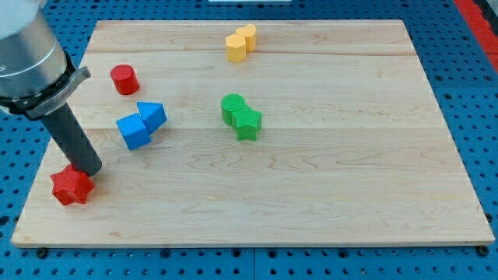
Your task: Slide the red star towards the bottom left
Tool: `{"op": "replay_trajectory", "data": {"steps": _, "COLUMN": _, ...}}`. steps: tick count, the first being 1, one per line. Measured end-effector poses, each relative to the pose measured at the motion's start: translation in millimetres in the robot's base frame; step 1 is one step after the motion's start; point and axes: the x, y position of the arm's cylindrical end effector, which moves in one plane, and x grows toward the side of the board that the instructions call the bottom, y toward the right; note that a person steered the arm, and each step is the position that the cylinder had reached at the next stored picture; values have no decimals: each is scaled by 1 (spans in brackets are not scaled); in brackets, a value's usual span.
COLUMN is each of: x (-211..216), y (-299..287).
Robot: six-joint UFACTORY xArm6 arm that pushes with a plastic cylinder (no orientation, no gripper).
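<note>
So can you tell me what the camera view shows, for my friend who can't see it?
My tip touches the top right of a red star near the bottom left corner of a wooden board. Farther up are a red cylinder, two blue blocks, two green blocks and two yellow blocks.

Nothing stood between the red star (71,187) and the board's (311,210) bottom-left corner, while my tip (89,170) pressed its upper right and the blue blocks (141,124) sat together above.

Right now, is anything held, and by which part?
Nothing is held. My tip only touches the red star at its upper right edge.
</note>
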Motion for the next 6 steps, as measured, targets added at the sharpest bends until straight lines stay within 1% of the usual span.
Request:
{"op": "replay_trajectory", "data": {"steps": 1, "x": 0, "y": 10}}
{"op": "replay_trajectory", "data": {"steps": 2, "x": 0, "y": 33}}
{"op": "replay_trajectory", "data": {"steps": 3, "x": 4, "y": 26}}
{"op": "replay_trajectory", "data": {"steps": 5, "x": 8, "y": -10}}
{"op": "replay_trajectory", "data": {"steps": 6, "x": 21, "y": -13}}
